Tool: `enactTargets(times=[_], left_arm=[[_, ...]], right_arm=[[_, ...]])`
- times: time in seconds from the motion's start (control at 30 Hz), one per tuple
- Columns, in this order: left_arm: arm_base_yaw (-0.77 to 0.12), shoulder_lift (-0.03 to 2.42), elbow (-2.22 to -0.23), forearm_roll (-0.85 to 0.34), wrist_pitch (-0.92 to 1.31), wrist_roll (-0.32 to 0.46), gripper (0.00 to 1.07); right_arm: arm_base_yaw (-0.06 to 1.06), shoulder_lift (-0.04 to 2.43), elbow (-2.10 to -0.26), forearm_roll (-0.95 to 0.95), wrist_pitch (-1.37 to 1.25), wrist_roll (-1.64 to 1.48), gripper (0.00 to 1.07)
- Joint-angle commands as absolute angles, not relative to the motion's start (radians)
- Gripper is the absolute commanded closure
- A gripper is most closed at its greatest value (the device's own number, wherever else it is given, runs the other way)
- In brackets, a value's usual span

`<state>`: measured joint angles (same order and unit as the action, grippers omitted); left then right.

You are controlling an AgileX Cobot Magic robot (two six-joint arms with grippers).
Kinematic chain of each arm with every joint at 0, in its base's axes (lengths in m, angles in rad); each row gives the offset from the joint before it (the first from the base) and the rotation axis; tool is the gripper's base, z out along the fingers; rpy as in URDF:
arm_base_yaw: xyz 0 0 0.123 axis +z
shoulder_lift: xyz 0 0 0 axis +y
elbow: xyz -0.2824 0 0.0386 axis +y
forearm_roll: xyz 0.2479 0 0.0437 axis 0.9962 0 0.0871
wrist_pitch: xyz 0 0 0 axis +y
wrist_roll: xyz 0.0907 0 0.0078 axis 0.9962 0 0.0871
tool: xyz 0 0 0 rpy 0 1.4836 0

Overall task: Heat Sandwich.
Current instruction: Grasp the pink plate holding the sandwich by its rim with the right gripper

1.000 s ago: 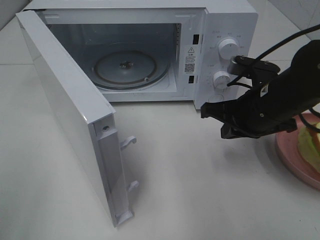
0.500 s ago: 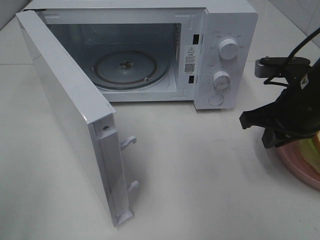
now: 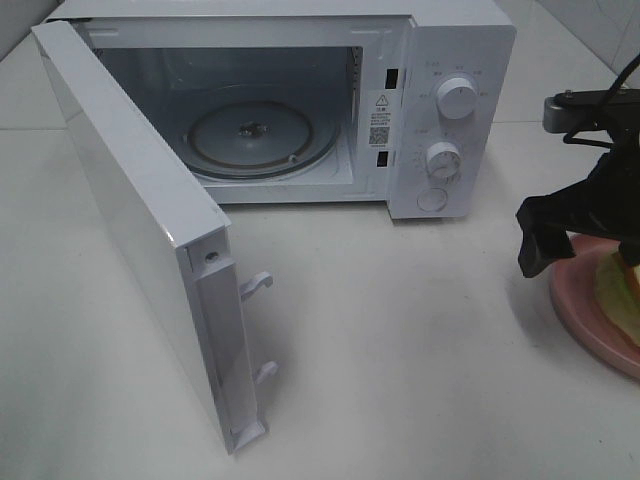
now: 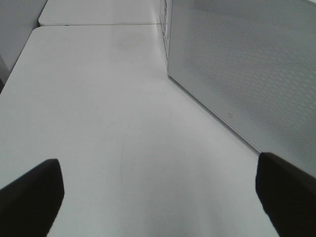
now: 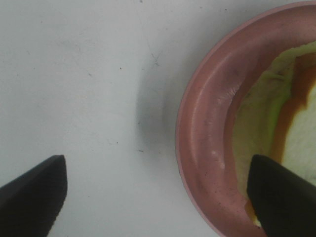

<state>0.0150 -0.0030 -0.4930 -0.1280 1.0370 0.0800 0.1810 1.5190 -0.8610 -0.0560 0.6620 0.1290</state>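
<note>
The sandwich (image 3: 622, 288) of white bread with green-yellow filling lies on a pink round plate (image 3: 585, 318) at the table's right edge, partly cut off by the frame. My right gripper (image 3: 548, 240) hangs open just above the plate's left rim. In the right wrist view the jaws (image 5: 158, 197) stand wide, one finger over bare table and the other over the plate (image 5: 202, 128), close to the sandwich (image 5: 276, 113). Nothing is between them. My left gripper (image 4: 158, 197) is open over bare table beside the outer face of the microwave door (image 4: 247, 64). It is out of the high view.
The white microwave (image 3: 450, 110) stands at the back with its door (image 3: 140, 220) swung wide to the left. A glass turntable (image 3: 262, 135) shows inside the cavity. Two dials and a button sit on its right panel. White table (image 3: 400, 340) spans between the door and the plate.
My right gripper has moved right, from in front of the microwave's control panel to the plate's left rim, and its jaws have stayed wide open.
</note>
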Motion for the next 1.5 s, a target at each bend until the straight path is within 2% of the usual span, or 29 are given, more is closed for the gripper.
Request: enactTargets(times=[0.03,0.4,0.6,1.3,1.5], left_arm=[[0.014,-0.031,-0.491,-0.135,1.028,0.076,0.03],[0.014,-0.031,-0.491,-0.135,1.028,0.076,0.03],[0.014,-0.031,-0.491,-0.135,1.028,0.076,0.03],[0.014,-0.031,-0.491,-0.135,1.028,0.076,0.03],[0.014,-0.031,-0.491,-0.135,1.028,0.076,0.03]], right_arm=[[0.175,1.523,-0.870,-0.075,0.667,0.107,0.08],[0.171,1.643,-0.934,-0.083,0.673,0.122,0.12],[0.128,1.692,-0.934,-0.084,0.645,0.126,0.13],[0.128,1.876,-0.934,-0.091,0.534,0.134,0.16],[0.128,1.889,-0.934,-0.105,0.527,0.134,0.25]])
